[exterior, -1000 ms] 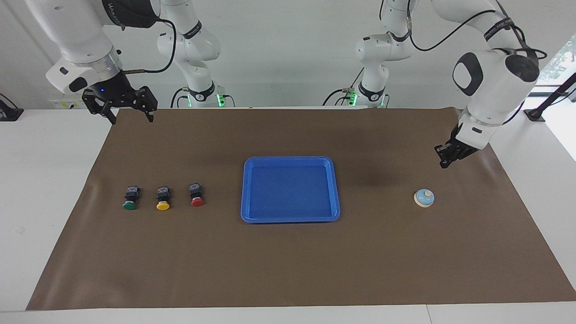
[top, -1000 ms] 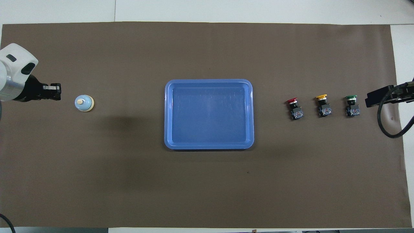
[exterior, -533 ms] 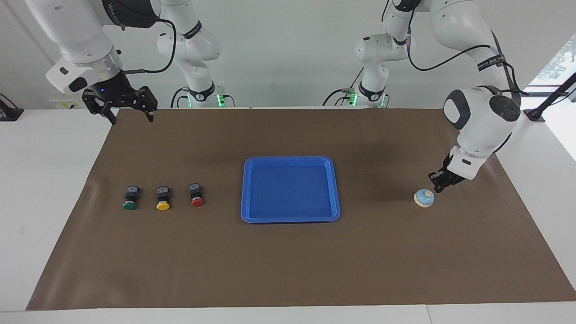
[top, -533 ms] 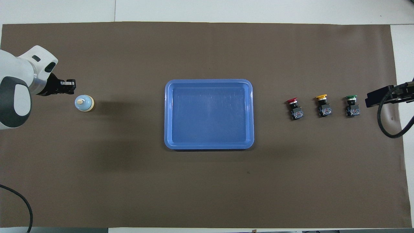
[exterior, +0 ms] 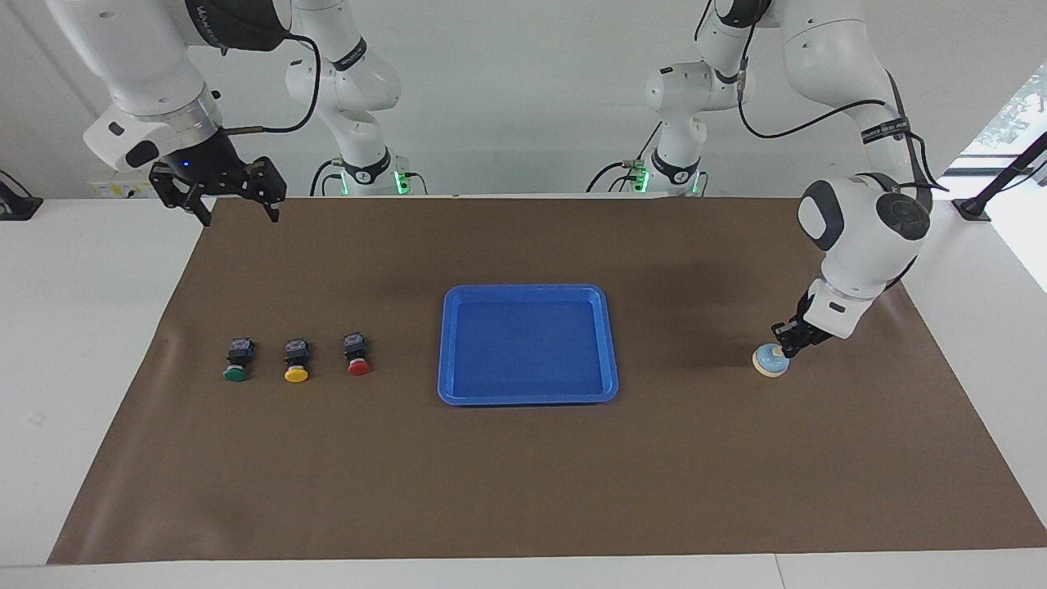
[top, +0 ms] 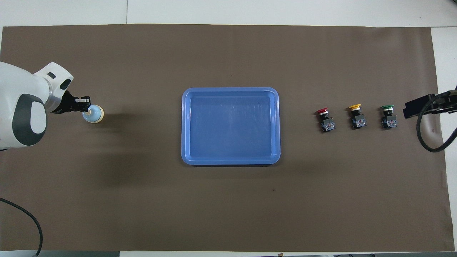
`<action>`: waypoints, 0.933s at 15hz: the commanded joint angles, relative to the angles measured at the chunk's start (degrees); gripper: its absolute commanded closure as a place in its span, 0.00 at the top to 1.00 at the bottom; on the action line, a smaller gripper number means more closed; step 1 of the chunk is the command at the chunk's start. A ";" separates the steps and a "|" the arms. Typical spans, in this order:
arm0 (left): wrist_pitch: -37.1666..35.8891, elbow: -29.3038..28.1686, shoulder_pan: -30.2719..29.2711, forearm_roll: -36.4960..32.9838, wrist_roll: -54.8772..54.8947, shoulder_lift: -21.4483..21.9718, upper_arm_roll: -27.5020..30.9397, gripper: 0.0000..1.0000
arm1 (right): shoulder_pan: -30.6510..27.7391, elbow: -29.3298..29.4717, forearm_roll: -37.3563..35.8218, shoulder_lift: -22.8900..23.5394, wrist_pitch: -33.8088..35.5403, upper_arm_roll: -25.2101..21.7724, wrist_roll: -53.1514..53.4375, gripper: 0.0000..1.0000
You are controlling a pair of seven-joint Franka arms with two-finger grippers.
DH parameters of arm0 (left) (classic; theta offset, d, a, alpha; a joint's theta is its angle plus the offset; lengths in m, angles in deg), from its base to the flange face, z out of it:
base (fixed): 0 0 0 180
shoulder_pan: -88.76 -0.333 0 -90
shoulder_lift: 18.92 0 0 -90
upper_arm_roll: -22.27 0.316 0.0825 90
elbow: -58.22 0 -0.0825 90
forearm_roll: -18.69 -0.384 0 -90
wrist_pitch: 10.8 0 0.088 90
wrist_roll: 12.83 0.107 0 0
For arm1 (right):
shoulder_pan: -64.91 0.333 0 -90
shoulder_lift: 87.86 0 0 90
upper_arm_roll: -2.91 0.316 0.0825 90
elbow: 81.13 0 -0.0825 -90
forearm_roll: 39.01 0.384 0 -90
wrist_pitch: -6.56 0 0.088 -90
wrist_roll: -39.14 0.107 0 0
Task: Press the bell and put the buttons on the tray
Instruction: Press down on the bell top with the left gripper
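The right claw [exterior: 231, 214] waits spread, raised over the corner of the surface [exterior: 523, 491] at its arm's end. The green, yellow and red buttons [exterior: 296, 360] lie untouched near that end, the tray [exterior: 606, 343] at the centre. The left claw [exterior: 782, 345], pressed together, has dropped from above the mat onto the bell [exterior: 769, 362] near its arm's end, so the press looks under way.

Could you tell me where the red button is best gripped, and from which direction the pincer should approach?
Grip the red button by its black boxy body, coming straight down. It lies on its side, cap pointing away from the robots, so the body's flat sides face along the row. The yellow button beside it leaves a gap for a finger. The open right pincer is nearest.
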 commanded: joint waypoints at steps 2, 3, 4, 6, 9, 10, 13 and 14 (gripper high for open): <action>4.59 -2.17 0.04 -1.31 0.20 -1.83 -0.13 0.00 | -0.83 -0.87 -0.31 -0.87 0.12 0.46 0.58 1.00; 3.99 -1.82 -0.13 -1.31 0.29 -2.01 -0.13 0.00 | -1.00 -0.87 -0.31 -0.87 -0.14 0.37 0.75 1.00; 2.07 -0.86 -0.22 -1.39 0.37 -2.01 -0.13 0.00 | -1.44 -0.87 -0.31 -0.79 -0.66 0.37 0.49 1.00; -4.42 3.25 -0.22 -1.48 0.38 -1.75 -0.13 0.00 | -2.84 -1.31 -0.23 -0.79 -2.59 0.46 0.23 1.00; -17.33 11.07 0.56 -1.48 0.29 0.00 -0.22 0.00 | -7.14 -7.01 0.04 -0.53 -11.71 0.46 -3.63 1.00; -21.55 13.62 0.65 -1.48 0.29 0.79 -0.30 0.00 | -8.38 -8.42 0.13 0.43 -14.35 0.46 -4.25 1.00; -30.80 16.73 0.65 -1.40 -0.32 4.65 -0.74 0.99 | -11.11 -10.53 0.21 6.31 -22.00 0.46 -6.19 1.00; -33.00 16.20 0.74 -1.40 -0.33 7.19 -0.83 1.00 | -11.11 -11.15 0.21 7.90 -25.16 0.46 -6.10 1.00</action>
